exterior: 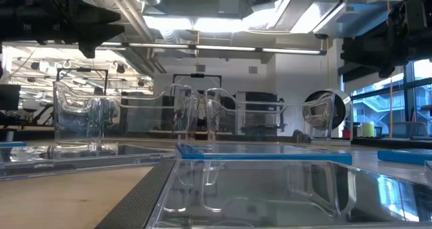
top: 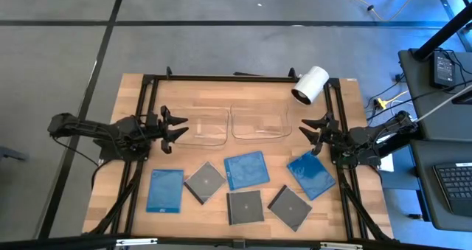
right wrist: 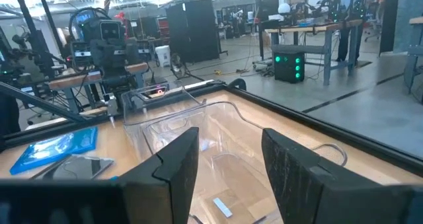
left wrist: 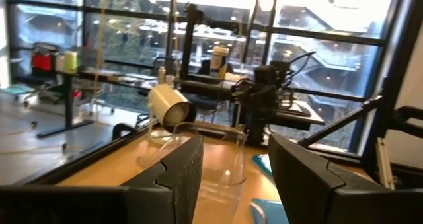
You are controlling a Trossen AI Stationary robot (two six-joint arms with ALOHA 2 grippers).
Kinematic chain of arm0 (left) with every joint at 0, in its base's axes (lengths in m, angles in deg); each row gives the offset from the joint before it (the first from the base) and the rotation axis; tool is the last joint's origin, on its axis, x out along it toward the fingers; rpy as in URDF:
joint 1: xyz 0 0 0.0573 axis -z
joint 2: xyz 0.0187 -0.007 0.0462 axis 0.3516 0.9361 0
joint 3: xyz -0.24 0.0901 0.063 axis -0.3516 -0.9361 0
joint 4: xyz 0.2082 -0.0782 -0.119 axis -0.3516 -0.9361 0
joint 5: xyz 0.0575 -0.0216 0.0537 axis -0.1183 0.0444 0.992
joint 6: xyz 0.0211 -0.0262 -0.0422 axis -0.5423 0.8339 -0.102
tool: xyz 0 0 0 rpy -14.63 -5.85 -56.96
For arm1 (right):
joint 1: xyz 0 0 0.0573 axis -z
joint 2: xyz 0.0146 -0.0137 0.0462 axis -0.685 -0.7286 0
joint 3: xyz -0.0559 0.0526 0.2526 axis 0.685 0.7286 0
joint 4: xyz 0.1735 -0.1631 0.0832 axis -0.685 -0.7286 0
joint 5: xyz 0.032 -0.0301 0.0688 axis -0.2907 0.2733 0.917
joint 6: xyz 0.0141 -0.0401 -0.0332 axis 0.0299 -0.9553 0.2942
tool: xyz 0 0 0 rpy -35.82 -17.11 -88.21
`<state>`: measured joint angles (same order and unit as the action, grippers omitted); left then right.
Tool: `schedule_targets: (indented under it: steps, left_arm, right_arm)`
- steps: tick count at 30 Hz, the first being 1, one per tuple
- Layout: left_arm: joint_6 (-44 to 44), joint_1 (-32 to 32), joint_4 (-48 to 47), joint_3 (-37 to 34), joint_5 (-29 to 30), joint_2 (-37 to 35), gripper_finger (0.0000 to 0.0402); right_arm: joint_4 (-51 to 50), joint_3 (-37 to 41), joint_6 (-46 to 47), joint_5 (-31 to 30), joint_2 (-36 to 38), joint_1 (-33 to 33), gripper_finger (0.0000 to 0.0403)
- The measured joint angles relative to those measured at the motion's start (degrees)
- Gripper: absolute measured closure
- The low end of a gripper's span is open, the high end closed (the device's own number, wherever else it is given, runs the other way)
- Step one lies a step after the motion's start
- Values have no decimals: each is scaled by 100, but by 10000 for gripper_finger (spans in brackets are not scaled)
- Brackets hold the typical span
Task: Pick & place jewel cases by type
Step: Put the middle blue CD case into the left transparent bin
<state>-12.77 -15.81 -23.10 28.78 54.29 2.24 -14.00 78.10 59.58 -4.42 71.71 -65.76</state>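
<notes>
Three blue jewel cases (top: 165, 189) (top: 246, 169) (top: 310, 174) and three dark ones (top: 205, 181) (top: 244, 206) (top: 289, 206) lie flat on the near half of the wooden table. My left gripper (top: 175, 126) hovers open at the table's left side, pointing toward the left clear tray (top: 200, 126). At the right side my right gripper (top: 310, 128) hovers open, pointing toward the right clear tray (top: 258, 122). In the wrist views, nothing sits between the fingers of my left gripper (left wrist: 234, 178) or my right gripper (right wrist: 231, 164).
The two clear shallow trays stand side by side at the table's middle, between the grippers. A white cylinder (top: 310, 84) sits at the far right corner on the black frame (top: 221, 77) that borders the table. Bare wood lies left of the blue case at the near left.
</notes>
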Motion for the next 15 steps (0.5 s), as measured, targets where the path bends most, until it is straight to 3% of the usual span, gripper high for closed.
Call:
schedule_targets:
  steps: [6,12,15]
  left_arm:
    - [-95,0,123,438,2,819,233]
    - [-339,0,121,1089,-247,1827,233]
    - [-352,0,89,1501,-410,2430,233]
  right_arm:
    - [2,0,-13,-55,0,0,233]
    - [-91,0,24,-781,0,35,233]
    - [-88,0,153,-809,0,127,233]
